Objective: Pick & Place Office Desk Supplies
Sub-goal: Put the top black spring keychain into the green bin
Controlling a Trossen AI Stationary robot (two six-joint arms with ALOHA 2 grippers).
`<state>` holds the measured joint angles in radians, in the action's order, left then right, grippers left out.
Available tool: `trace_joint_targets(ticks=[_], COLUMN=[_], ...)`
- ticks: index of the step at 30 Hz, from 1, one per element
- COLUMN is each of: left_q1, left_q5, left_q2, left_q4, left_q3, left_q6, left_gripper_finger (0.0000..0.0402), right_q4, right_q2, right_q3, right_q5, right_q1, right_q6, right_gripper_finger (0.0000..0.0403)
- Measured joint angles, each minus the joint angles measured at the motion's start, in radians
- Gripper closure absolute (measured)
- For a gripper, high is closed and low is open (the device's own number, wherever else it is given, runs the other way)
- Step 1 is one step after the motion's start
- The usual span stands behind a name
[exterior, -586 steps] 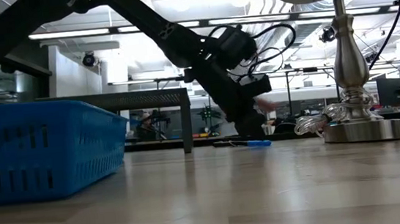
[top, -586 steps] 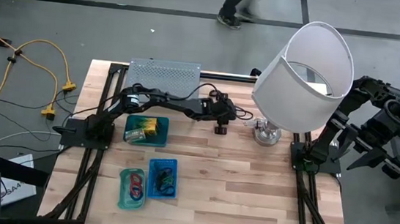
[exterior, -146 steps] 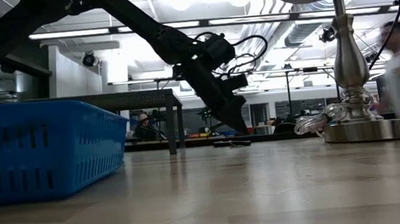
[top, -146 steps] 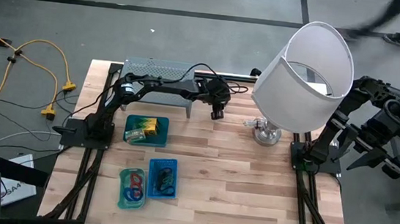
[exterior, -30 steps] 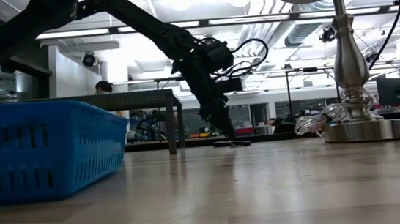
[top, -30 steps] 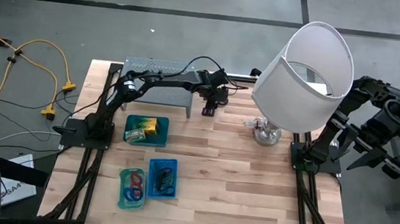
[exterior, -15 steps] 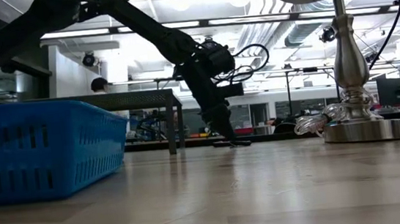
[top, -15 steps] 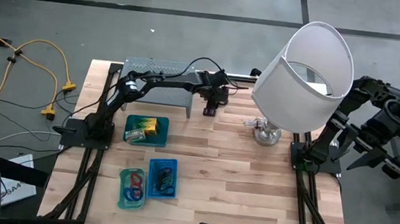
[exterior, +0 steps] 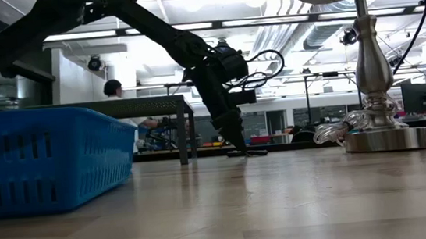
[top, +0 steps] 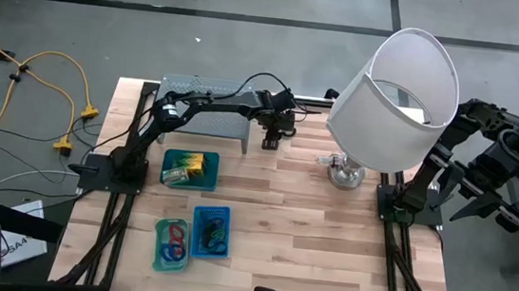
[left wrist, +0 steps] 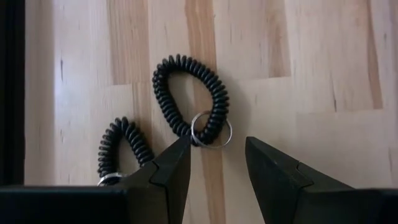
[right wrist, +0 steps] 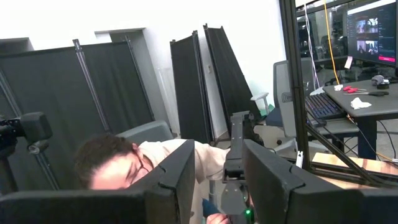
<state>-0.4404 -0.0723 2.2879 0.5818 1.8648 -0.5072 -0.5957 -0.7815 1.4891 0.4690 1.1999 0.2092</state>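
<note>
A black coil loop with a metal ring lies flat on the wood, right of the grey rack. My left gripper is open just above it, one finger on each side of the ring end. A second black coil lies beside it, partly hidden by a finger. In the low view the fingers reach almost to the tabletop. My right gripper is open, raised off the table's right side, with nothing between its fingers. My left gripper slants steeply down from the far side over the coil's ring end. One fingertip shows right against the coil beside the ring. I cannot tell whether it touches. The coil lies flat on the table.
Near the left arm's base are a green tray of yellow-green packets, a teal tray with red and blue rings and a blue tray with black loops. A white-shaded lamp stands at the far right on its base. A person sits beyond the table.
</note>
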Motion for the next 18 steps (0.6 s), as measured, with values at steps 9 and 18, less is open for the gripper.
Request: trace_joint_targets(ticks=[9, 18], left_q1=[-0.017, -0.022], left_q5=[0.003, 0.049], left_q2=[0.0, -0.001], left_q4=[0.013, 0.016], left_q3=[0.009, 0.051], left_q6=[-0.02, -0.029], left_gripper_finger=[0.0255, 0.0255], right_q4=[0.0, 0.0], right_q2=[0.0, 0.0], right_q3=[0.0, 0.0], right_q5=[0.0, 0.0], right_q1=[0.0, 0.0], right_q6=[0.0, 0.0], right_gripper_finger=[0.0283, 0.0283])
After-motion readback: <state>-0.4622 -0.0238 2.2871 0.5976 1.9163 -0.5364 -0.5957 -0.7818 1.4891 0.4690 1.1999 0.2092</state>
